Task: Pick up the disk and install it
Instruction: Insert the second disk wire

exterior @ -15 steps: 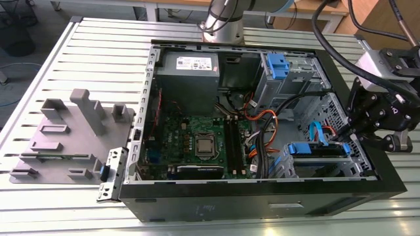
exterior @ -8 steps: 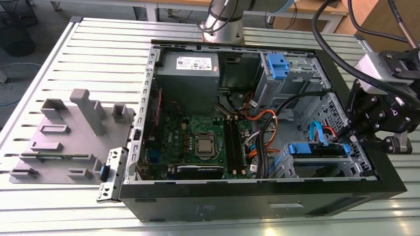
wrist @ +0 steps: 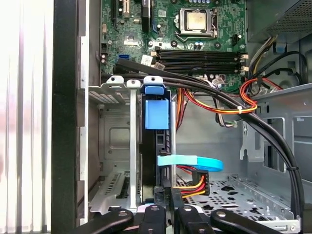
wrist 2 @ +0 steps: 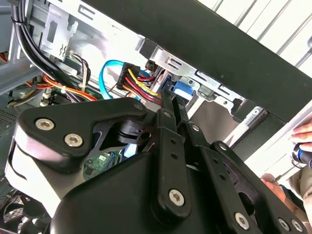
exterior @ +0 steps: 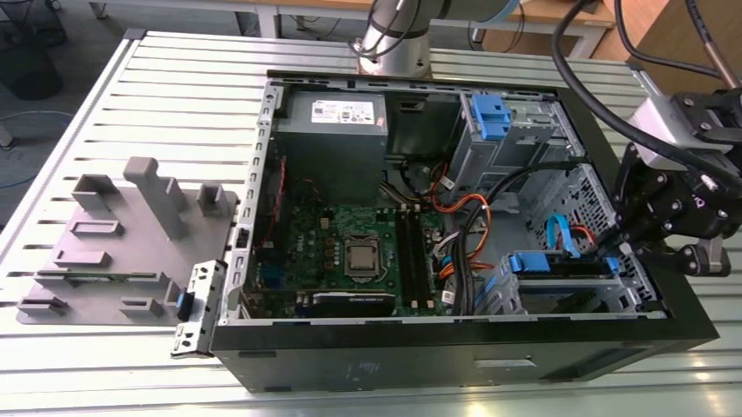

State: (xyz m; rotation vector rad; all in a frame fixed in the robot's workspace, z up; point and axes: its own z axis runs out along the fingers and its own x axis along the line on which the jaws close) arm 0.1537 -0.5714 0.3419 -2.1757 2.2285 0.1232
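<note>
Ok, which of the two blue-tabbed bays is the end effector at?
The low blue-tabbed bay at the exterior view's right, beside the end effector; the other blue-tabbed bay stands farther off, near the power supply.

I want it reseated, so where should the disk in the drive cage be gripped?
Probably across its thin width, at the end beside the power connector, from the open side of the case: the disk stands on edge in the drive cage, its blue-railed edge facing out.
</note>
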